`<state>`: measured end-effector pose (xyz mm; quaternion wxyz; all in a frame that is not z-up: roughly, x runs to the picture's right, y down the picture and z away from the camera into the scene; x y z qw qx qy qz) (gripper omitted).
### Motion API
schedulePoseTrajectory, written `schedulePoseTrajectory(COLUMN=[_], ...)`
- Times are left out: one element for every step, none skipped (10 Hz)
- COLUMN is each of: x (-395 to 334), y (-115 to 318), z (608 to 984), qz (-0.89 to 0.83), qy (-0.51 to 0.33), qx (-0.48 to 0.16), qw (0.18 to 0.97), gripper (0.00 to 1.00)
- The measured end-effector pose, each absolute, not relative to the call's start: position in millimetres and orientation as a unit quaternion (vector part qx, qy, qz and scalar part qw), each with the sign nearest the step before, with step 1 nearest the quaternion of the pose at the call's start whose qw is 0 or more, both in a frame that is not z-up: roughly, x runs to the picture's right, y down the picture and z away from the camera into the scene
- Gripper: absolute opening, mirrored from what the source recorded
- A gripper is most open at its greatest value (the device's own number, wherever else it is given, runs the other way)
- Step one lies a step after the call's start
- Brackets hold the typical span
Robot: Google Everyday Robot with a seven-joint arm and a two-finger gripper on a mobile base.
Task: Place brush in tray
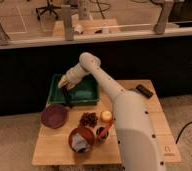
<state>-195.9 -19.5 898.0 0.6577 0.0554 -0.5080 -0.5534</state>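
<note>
Left of frame centre, on a pale wooden worktop [139, 112], a dark green tray [89, 95] with sloping walls, set at the far left corner of the surface. Over the left part of the tray's inside, the gripper [64, 83], at the end of a white arm [124, 110] reaching up from the lower right of the frame. Below the gripper, a thin dark brush [67, 96], standing nearly upright and slightly tilted, upper end at the gripper, lower end down past the tray's front wall, left of its middle; bristle head not made out. Cannot tell whether the jaws are spread or pinching the handle. Just below and left of the tray, a round purple dish [54, 116]. Right of that, near the middle of the worktop, a dark clustered item [88, 119], then a small orange-topped container [106, 117]. Lower down, toward the front edge, a brown-red bowl [82, 139] holding something pale. At the right edge of the worktop, well apart from the rest, a small flat black object [143, 91].
</note>
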Motion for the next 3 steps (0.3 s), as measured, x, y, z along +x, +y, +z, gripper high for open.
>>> schedulePoseTrajectory(x=[-196.6, -197.4, -198.3], y=[-20.2, -20.2, -19.6], z=[897.4, 896.6, 895.9], qz=[-0.553, -0.553, -0.554], qy=[-0.511, -0.513, -0.515], qx=[0.06, 0.064, 0.067], qw=[0.655, 0.653, 0.651], gripper=[0.8, 0.8, 0.8])
